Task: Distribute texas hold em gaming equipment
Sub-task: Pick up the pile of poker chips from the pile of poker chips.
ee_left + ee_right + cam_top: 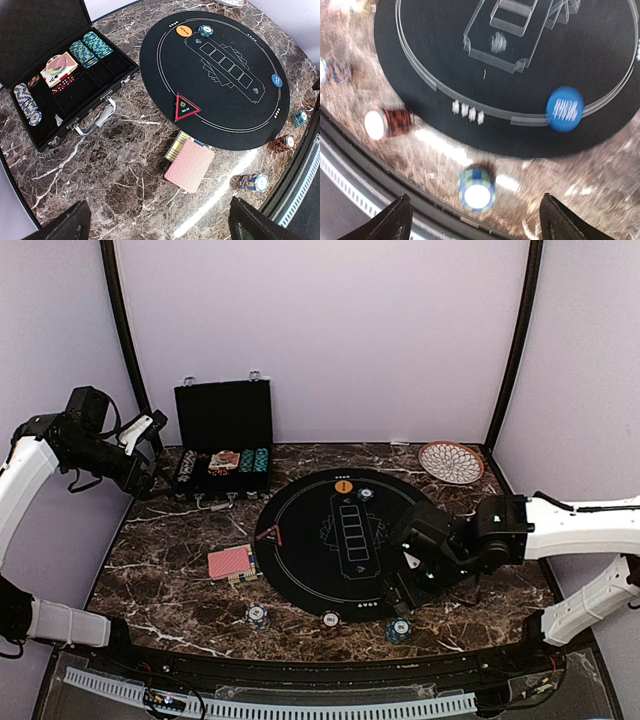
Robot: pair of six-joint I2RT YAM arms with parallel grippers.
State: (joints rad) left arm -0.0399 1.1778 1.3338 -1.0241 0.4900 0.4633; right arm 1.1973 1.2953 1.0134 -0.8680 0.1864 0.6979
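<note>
A deck of cards with a pinkish-red back lies left of the round black mat, and also shows in the left wrist view. Three chip stacks stand along the near edge: left, middle, right. An orange disc and a chip stack sit at the mat's far edge. A blue disc lies on the mat's right rim. My right gripper is open, hovering over the blue-green stack. My left gripper is open and empty, high at the left.
An open black chip case with chips and cards stands at the back left. A patterned plate sits at the back right. A red triangle marker lies on the mat's left edge. A black rail runs along the near table edge.
</note>
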